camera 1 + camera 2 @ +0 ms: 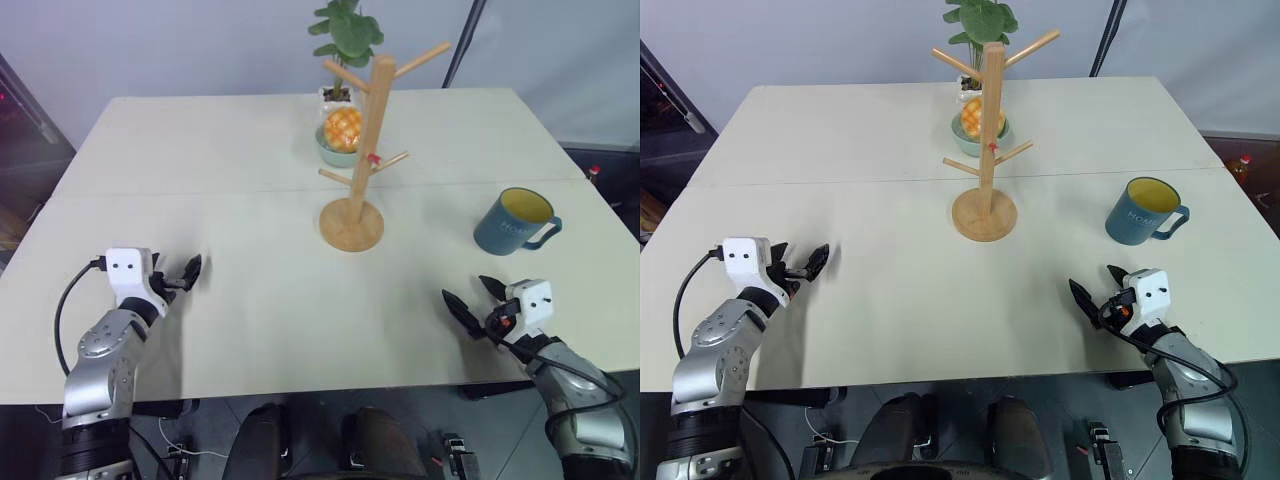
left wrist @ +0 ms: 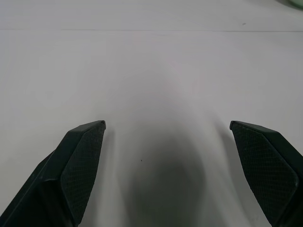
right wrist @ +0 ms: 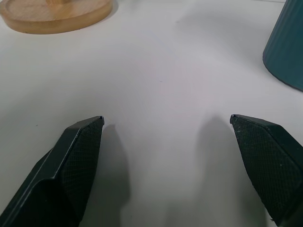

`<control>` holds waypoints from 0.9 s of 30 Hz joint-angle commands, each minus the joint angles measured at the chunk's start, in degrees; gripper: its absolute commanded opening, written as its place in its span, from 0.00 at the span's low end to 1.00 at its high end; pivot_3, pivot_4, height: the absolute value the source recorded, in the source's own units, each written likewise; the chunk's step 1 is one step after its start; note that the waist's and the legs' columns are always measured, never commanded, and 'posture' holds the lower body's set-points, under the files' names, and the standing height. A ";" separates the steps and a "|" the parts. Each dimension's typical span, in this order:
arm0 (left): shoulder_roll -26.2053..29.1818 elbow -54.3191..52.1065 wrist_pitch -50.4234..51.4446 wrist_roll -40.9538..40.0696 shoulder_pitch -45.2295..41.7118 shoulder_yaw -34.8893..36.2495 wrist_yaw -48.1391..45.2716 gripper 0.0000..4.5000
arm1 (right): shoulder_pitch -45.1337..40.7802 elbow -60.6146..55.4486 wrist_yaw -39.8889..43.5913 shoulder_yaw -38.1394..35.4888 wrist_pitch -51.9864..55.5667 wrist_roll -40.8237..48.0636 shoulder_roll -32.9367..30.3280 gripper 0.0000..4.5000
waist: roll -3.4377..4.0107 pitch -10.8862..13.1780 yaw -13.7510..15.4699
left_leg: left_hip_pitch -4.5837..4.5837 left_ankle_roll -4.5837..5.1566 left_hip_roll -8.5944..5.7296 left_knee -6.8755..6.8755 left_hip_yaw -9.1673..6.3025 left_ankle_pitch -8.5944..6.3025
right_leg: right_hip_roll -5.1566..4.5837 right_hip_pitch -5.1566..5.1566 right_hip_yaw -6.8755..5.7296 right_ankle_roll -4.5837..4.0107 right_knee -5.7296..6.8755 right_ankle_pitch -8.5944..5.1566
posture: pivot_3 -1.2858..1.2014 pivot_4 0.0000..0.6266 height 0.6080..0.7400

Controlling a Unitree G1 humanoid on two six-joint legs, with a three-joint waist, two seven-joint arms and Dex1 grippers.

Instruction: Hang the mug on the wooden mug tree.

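The dark blue mug (image 1: 513,222) with a yellow inside stands upright on the right side of the table, its handle toward the right edge. The wooden mug tree (image 1: 366,130) rises from its round base (image 1: 351,226) at the table's middle, its pegs bare. My right gripper (image 1: 466,292) hovers open low over the table, nearer to me than the mug and a little left of it; the right wrist view shows the mug's wall (image 3: 286,52) and the tree's base (image 3: 57,14) beyond the open fingers. My left gripper (image 1: 180,273) is open over the left side, holding nothing.
A pale green bowl (image 1: 330,152) holding a yellow, pineapple-like thing sits just behind the tree, with a green potted plant (image 1: 345,35) behind it. The white table (image 1: 250,310) stretches on well beyond both grippers and to the right of the mug.
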 commanded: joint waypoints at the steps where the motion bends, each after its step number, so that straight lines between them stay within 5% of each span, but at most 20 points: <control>1: 0.41 -1.19 -0.82 0.66 -0.82 -0.47 -0.05 1.00 | 0.08 -2.14 -0.52 -1.01 -0.78 0.53 0.17 0.99 | 0.00 0.00 0.00 | 0.00 0.00 0.00 0.00 0.00 0.00 | 0.00 0.00 0.00 0.00 0.00 0.00 | 0.52 0.24 1.00; 11: 0.24 -3.16 0.26 -1.80 -0.24 -1.11 -1.96 1.00 | -0.17 -3.20 -2.20 -1.43 -0.20 0.59 -0.01 0.99 | 0.00 0.00 0.00 | 0.00 0.00 0.00 0.00 0.00 0.00 | 0.00 0.00 0.00 0.00 0.00 0.00 | 0.52 0.24 1.00; 27: 7.76 -19.66 -0.70 -5.60 -1.01 -23.86 -29.80 1.00 | -1.09 3.90 -14.68 -12.52 -5.16 -1.11 0.47 0.99 | 0.08 -0.04 -0.02 | 0.00 0.00 -0.02 0.00 0.02 0.00 | 0.00 0.02 0.01 -0.02 -0.02 -0.01 | 0.52 0.24 1.00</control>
